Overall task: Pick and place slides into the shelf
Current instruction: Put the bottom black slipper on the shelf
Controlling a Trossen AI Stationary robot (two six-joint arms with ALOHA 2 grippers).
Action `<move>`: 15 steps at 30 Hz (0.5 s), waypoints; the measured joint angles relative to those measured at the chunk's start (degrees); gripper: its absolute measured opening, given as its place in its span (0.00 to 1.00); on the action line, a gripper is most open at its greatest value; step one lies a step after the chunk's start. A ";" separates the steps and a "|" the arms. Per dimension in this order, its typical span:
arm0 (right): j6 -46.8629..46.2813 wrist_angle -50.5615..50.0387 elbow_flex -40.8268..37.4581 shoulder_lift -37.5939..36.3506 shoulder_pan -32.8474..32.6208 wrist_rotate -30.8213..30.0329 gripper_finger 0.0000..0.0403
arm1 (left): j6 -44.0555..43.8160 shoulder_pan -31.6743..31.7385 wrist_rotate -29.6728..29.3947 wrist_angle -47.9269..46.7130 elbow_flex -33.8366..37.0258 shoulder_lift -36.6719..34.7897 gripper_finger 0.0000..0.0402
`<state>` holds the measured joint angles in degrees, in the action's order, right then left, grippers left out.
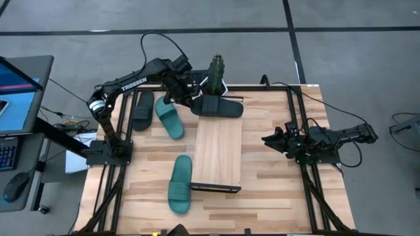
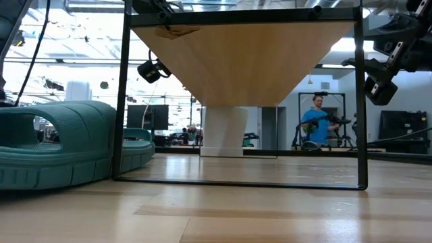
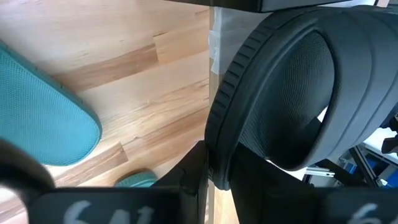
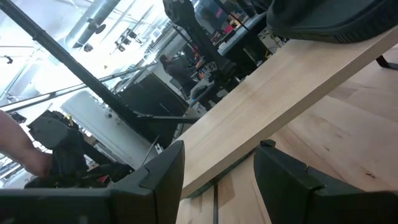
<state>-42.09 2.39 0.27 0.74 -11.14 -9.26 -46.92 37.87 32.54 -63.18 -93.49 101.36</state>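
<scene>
**First black slide at the shelf, three still on the worktop**

From above: the left gripper (image 1: 190,98) is at the far edge of the butcher-block worktop (image 1: 275,196), right at the end of a black ribbed-strap rubber slide (image 1: 218,107) that lies crosswise over the far end of the long light-wood shelf plank (image 1: 218,154). Whether that slide is already resting on the plank or only hanging over it, I cannot tell from here. So one is at the shelf, at best. The second black rubber slide (image 1: 142,109) lies near the far left corner, a teal green rubber slide (image 1: 169,117) just beside it, and the other teal green slide (image 1: 180,183) sits toward the near edge, just left of the plank. Three left to move, by my count. The right gripper (image 1: 270,139) waits near the right edge, apart from everything.

At table height: the plank's underside (image 2: 243,61) fills the top of the picture, raised on its dark frame; the near teal slide (image 2: 54,145) looms at left. A person in a blue top (image 2: 314,125) stands in the room behind.

Left wrist: the black slide's strap (image 3: 298,93) crowds the picture, close against the fingers; they look clamped on it.

Right wrist: both dark fingers (image 4: 161,171) stand apart with nothing between, the plank's edge (image 4: 273,102) ahead.
</scene>
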 joint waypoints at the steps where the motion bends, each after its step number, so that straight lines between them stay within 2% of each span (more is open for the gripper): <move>1: 0.00 0.00 -0.02 0.01 0.00 0.00 0.44 | 0.07 -0.07 -0.08 -0.07 0.00 0.00 0.11; 15: 0.00 0.00 -0.01 0.02 0.00 0.20 0.44 | 1.59 -0.98 -1.24 -0.19 0.00 0.00 0.11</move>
<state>-42.09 2.39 0.26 0.75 -11.14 -9.06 -45.32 36.88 31.30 -63.37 -93.49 101.36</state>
